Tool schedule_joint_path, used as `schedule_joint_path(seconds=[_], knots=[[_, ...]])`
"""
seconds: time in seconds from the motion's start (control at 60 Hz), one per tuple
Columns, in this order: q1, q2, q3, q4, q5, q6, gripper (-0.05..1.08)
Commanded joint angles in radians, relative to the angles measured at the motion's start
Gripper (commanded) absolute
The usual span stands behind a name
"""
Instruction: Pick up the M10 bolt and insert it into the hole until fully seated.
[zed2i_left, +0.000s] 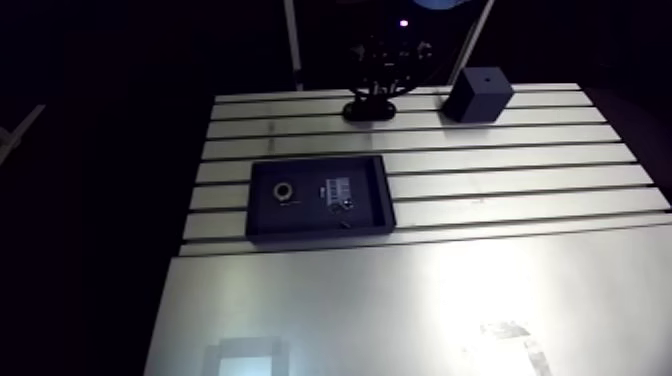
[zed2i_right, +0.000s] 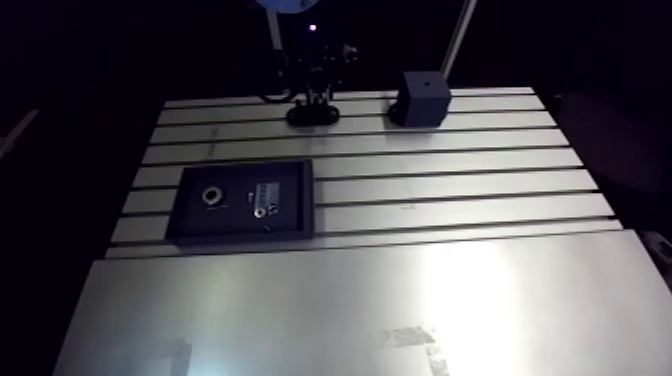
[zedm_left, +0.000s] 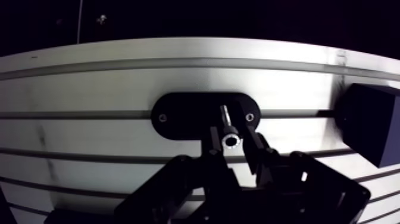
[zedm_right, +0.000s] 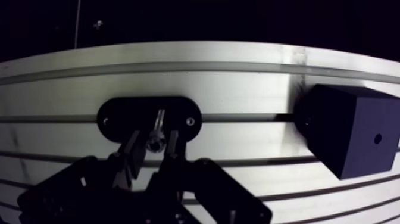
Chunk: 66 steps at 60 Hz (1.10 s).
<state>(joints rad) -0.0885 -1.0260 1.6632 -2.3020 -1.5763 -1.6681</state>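
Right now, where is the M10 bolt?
In the wrist view the M10 bolt is held in the pincer, its tip over the middle of the black oval plate; the black block stands beside that plate.

A black block (zedm_right: 351, 137) stood close beside the oval plate (zedm_right: 119, 116); its other side lay open slotted table (zedm_right: 59, 89), the tray (zed2i_left: 310, 232) well apart.

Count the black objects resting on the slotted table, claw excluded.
3: a tray midway across the table, an oval plate under the claw, and a cube block beside that plate. None looks hidden.
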Motion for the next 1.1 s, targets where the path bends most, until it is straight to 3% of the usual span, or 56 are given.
schedule_joint_path(seconds=[0.017, 1.1], knots=[[0.000, -0.002, 0.002, 0.000, 0.000, 0.000, 0.68], [-0.004, -0.023, -0.041, 0.039, 0.003, 0.000, 0.87]])
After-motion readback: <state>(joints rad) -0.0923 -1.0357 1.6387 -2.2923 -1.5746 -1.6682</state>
